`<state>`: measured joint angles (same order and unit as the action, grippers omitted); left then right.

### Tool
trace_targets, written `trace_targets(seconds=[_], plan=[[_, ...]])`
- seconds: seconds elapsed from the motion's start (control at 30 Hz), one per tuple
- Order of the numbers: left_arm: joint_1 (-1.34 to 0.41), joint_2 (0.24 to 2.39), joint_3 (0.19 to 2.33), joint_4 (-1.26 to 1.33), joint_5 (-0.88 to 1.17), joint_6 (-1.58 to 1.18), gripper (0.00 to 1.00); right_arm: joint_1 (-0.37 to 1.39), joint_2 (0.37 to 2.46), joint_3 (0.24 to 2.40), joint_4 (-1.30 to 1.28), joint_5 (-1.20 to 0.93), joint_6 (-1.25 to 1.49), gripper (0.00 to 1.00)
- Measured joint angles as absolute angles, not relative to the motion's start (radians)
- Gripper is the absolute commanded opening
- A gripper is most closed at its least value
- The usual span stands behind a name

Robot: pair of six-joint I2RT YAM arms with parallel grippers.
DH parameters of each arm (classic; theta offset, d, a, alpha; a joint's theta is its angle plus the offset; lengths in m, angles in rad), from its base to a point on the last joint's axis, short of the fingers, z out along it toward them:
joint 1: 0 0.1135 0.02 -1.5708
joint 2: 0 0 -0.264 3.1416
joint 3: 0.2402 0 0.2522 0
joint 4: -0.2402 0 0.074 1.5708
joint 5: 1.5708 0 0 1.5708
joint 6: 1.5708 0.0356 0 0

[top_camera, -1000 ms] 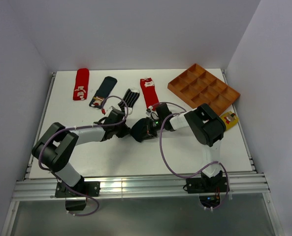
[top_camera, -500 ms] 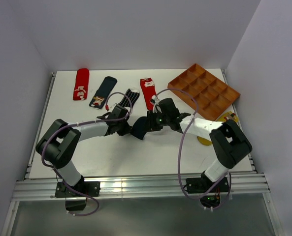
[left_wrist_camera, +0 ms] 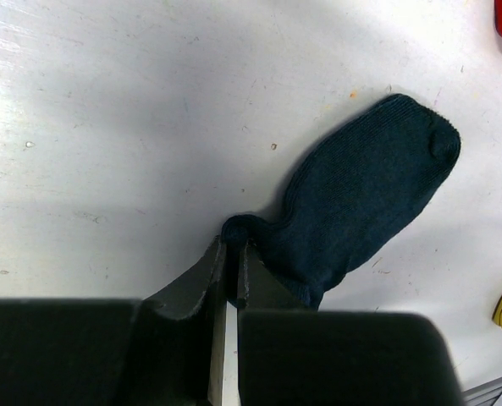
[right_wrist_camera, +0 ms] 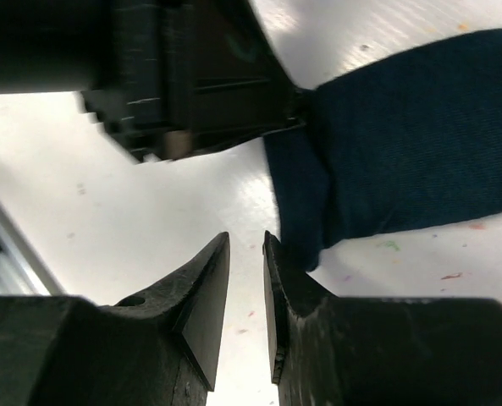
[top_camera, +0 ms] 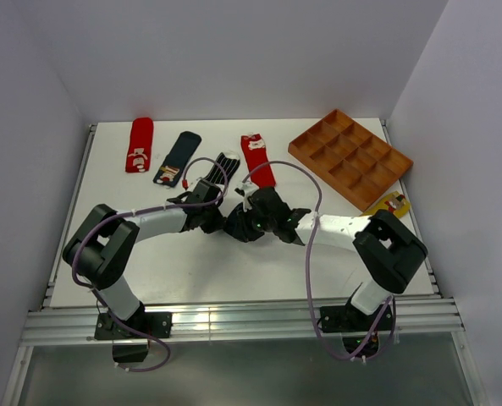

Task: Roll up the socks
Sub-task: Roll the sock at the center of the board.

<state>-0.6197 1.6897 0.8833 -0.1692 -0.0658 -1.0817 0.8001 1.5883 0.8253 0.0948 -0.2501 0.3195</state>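
Observation:
The plain navy sock (left_wrist_camera: 361,203) lies flat on the white table, toe pointing away in the left wrist view. My left gripper (left_wrist_camera: 231,245) is shut on a bunched bit of its cuff. In the top view this gripper (top_camera: 219,218) meets my right gripper (top_camera: 249,222) at mid-table, with the navy sock (top_camera: 235,227) between them. In the right wrist view the right gripper (right_wrist_camera: 246,241) stands open by a narrow gap, nothing in it, just beside the navy sock's (right_wrist_camera: 411,161) folded edge.
Along the back lie a red sock (top_camera: 138,145), a navy sock with a patch (top_camera: 176,158), a striped sock (top_camera: 225,166) and a second red sock (top_camera: 257,159). An orange compartment tray (top_camera: 350,156) sits back right, a mustard yellow sock (top_camera: 392,203) beside it.
The right gripper opened part way and lifted a little beside the navy sock. Its elbow swung out to the right. The left gripper closed tighter on the cuff.

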Motion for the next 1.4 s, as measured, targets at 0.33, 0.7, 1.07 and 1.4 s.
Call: trace_targets(seconds=[0.33, 0.7, 1.07, 1.4], plan=[[-0.622, 1.69, 0.883, -0.168, -0.065, -1.074, 0.04, 0.8, 1.67, 0.826, 0.12, -0.185, 0.309, 0.3], [-0.624, 1.697, 0.896, -0.178, -0.064, -1.059, 0.04, 0.806, 1.685, 0.826, 0.128, -0.145, 0.29, 0.34], [-0.625, 1.699, 0.899, -0.182, -0.065, -1.058, 0.04, 0.825, 1.656, 0.826, 0.127, -0.112, 0.268, 0.35], [-0.625, 1.7, 0.9, -0.183, -0.065, -1.057, 0.03, 0.835, 1.642, 0.826, 0.127, -0.096, 0.254, 0.35]])
